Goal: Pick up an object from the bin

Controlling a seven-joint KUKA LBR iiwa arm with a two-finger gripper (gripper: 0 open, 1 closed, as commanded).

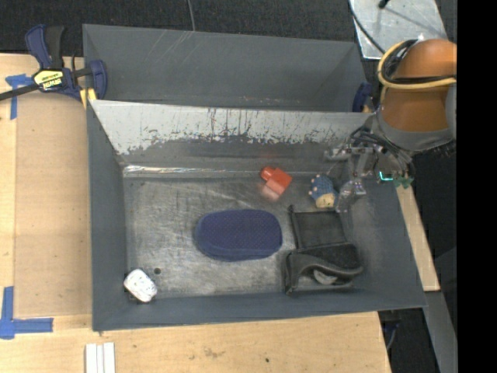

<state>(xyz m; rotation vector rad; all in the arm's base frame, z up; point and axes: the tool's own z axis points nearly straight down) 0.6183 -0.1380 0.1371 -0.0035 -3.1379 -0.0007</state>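
Standing over the grey bin (105, 208) and reading its floor as a clock face, with twelve at the far wall, I see the arm come in from three o'clock, its rounded orange cover (419, 84) hanging above the right rim. Below it the gripper (350, 193) hangs low at about two o'clock, close to the foot of the right wall. Whether the claw is wide or narrow I cannot tell, since its metal parts blur into the bin behind them. Just beside it, on its nine o'clock side, lies a small blue and yellow thing (322, 192), the nearest piece to the claw; I cannot make out whether the two touch. Further along toward twelve to one o'clock, near the back wall, sits an orange block (274, 179). A blue oval pad (238, 234) lies flat at the centre of the floor. At four o'clock, below the gripper, rests a black pouch (320, 249), its lower end folded into a thick roll. Well apart from all these, at eight o'clock near the front left corner, lies a small white thing (140, 285).
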